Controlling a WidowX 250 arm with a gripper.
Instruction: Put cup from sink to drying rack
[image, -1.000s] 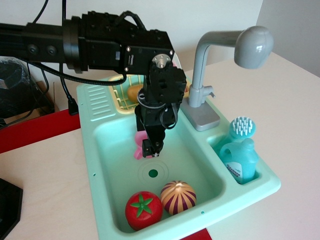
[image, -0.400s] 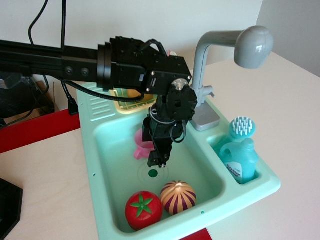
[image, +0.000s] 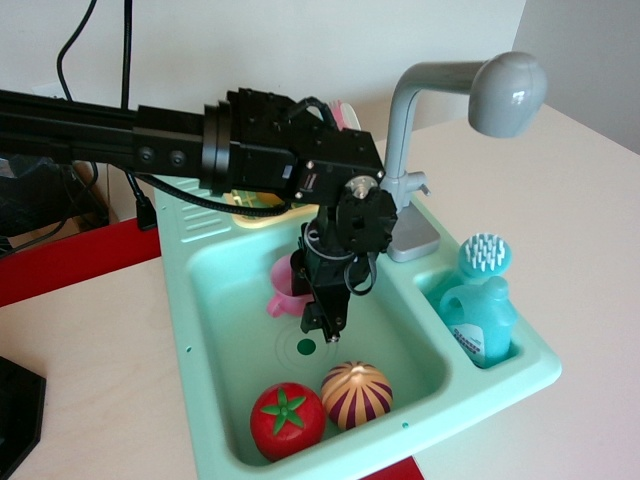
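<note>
- At the near end of the sink (image: 215, 400), a red toy tomato (image: 286, 419) with a green star-shaped top lies on the basin floor, touching or just beside a ball striped in maroon and gold (image: 356, 393).
- Just behind them, a dark green drain (image: 306, 347) sits in the middle of the basin floor.
- In a side pocket at the sink's right edge, a teal bottle (image: 479, 320) stands upright with a teal brush (image: 485, 255) behind it.
- The black tool (image: 323, 318) hangs down into the basin just above and behind the drain; I cannot tell whether its fingers stand apart or together.
- The cup (image: 285, 287) rests in the basin against its far wall, just left of the tool and partly hidden by it; I cannot tell whether the two touch.
- The grey faucet (image: 470, 100) rises from the far right rim and arches to the right, away from the basin.
- The drying rack (image: 243, 204) sits behind the basin, mostly hidden by the arm; only a yellow strip shows.
- The sink rests on a pale wooden tabletop (image: 90, 370).
</note>
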